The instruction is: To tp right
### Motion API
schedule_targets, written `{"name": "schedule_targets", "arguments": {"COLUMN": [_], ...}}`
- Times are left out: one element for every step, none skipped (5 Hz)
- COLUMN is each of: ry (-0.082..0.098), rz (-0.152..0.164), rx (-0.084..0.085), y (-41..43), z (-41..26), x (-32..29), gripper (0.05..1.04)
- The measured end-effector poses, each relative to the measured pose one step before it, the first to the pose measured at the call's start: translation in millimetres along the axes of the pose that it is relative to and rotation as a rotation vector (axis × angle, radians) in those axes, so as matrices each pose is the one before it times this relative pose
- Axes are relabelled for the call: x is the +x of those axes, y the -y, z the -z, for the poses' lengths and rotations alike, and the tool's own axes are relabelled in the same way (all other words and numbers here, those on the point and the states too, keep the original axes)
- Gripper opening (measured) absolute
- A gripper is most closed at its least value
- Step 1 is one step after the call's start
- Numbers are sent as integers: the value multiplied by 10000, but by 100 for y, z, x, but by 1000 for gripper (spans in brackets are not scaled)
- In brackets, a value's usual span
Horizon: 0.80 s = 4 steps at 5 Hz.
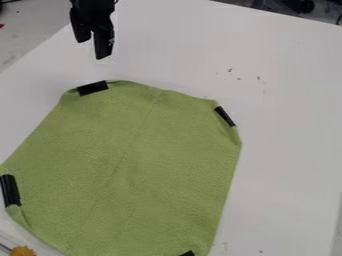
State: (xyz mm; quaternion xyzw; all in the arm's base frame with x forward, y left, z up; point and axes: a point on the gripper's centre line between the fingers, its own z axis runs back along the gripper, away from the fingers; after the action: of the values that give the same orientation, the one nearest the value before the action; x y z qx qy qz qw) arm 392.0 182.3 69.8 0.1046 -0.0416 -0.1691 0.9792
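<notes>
Green cloth (140, 165) lies down-view of our open gripper (93, 49)

We see the gripper hanging at the upper left of the camera view, its two fingers apart with a gap between them and nothing held. The cloth is spread on the white table (287, 100), directly down the view from the fingertips, its long axis running from the top of the view towards the bottom. Nearest to us is its upper-left corner, marked by a black patch (93, 88); the upper-right patch (225, 116) sits well apart, farther right and lower.

The task wording is garbled, but we take it to ask for a cloth corner to go to the top right. If so, we judge the work unstarted, and our choice of corner decides the path: a short drop to the near one, or a longer crossing first.
</notes>
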Motion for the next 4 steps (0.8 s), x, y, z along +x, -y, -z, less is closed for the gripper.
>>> {"name": "schedule_targets", "arguments": {"ry": [-289, 146, 412, -46], "rz": [-52, -734, -1162, -1799], "rx": [-343, -295, 669, 700], "y": [828, 2079, -32, -60], "z": [1803, 1572, -2440, -2702], "x": [-407, -1350, -1161, -2419], "gripper": [1000, 1000, 1000, 1000]}}
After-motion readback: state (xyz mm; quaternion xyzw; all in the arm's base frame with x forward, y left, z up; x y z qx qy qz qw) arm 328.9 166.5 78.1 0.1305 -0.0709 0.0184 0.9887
